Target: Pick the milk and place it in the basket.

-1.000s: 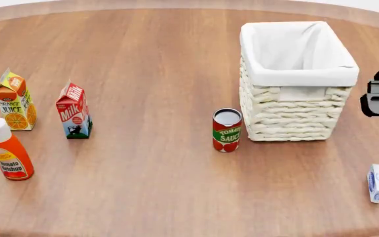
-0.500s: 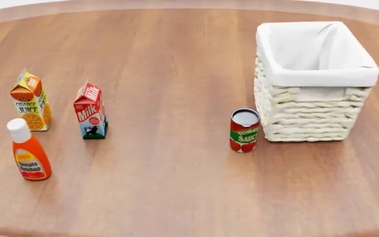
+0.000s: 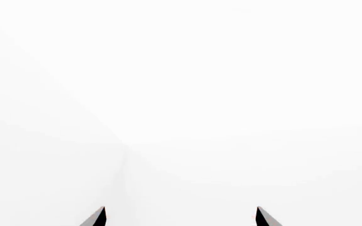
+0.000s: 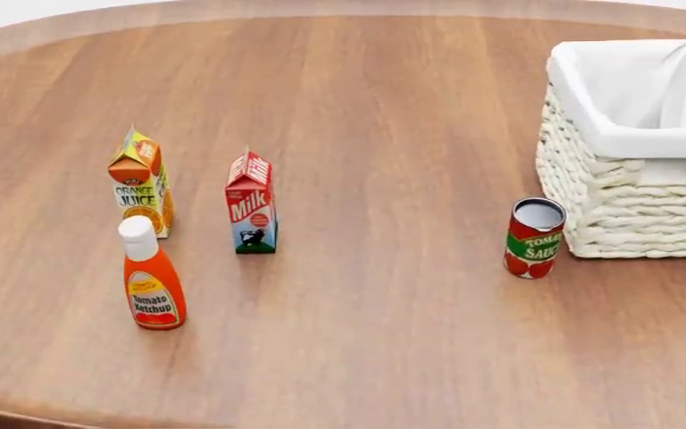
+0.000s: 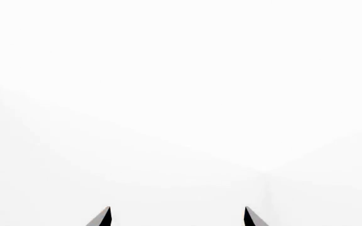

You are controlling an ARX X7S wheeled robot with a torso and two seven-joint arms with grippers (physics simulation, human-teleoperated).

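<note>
The milk (image 4: 251, 204) is a small red-topped carton with a cow picture, standing upright on the round wooden table (image 4: 367, 340), left of centre in the head view. The basket (image 4: 641, 152) is a large cream wicker one with white lining at the far right, partly cut off by the frame edge. Neither gripper shows in the head view. In the left wrist view my left gripper (image 3: 181, 216) has its tips wide apart and empty, facing blank white. In the right wrist view my right gripper (image 5: 177, 216) is likewise open and empty.
An orange juice carton (image 4: 140, 183) and a tomato ketchup bottle (image 4: 150, 275) stand just left of the milk. A tomato sauce can (image 4: 535, 238) stands in front of the basket's left corner. The table's front edge curves along the bottom left.
The head view has panned left: everything on the table has shifted right in frame. The small white-blue box and the dark gripper part at the right have left the view.
</note>
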